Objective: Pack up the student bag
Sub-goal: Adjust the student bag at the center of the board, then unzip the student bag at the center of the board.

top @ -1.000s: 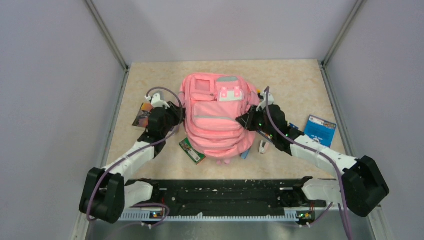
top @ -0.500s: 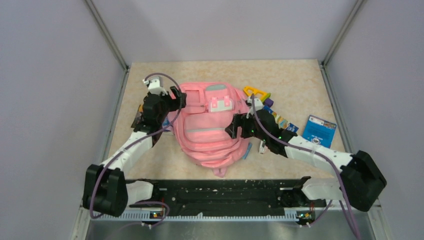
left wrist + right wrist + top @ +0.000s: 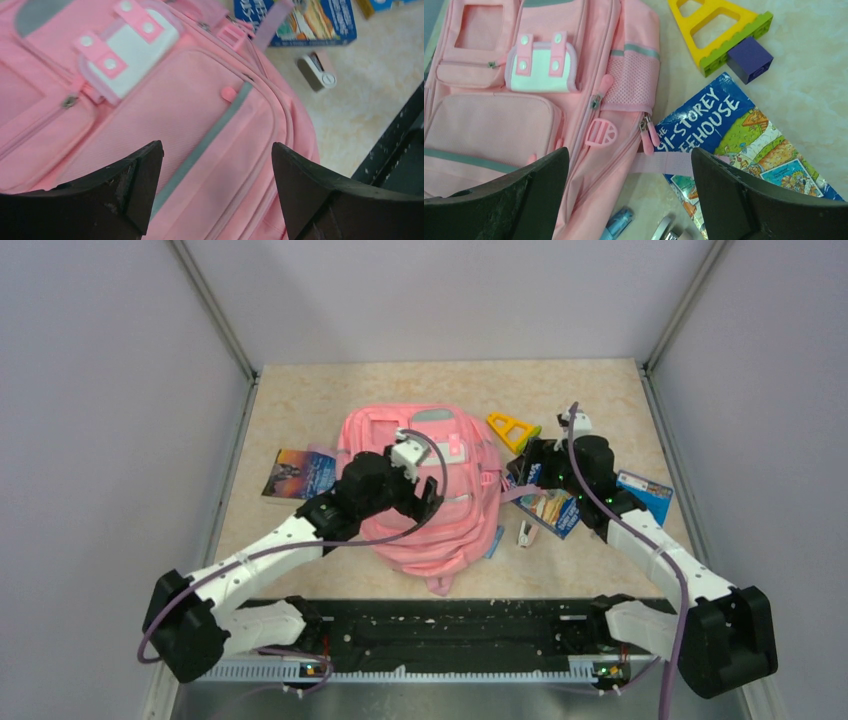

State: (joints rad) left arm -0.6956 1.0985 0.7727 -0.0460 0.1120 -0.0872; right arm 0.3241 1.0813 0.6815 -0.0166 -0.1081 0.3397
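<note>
Beige speckled surface [image 3: 600, 390] between grey walls [image 3: 120, 440] carries everything. Biggest is the student bag [image 3: 455, 540], lying on its back mid-surface with its front pockets and white patch facing up, which puts its zips within reach from above. They look closed to me, so I judge nothing is packed yet. My left claw [image 3: 215, 150] hovers spread wide over the front pocket, gripping nothing. My right claw [image 3: 629, 150] is equally spread beside the bag, above its loose strap. Just beside the bag lies the treehouse book [image 3: 724, 130], crossed by a loose strap. Smaller are the yellow triangle [image 3: 716, 25] touching a purple block [image 3: 750, 58], and a blue pen [image 3: 619, 222] at the bag's edge.
</note>
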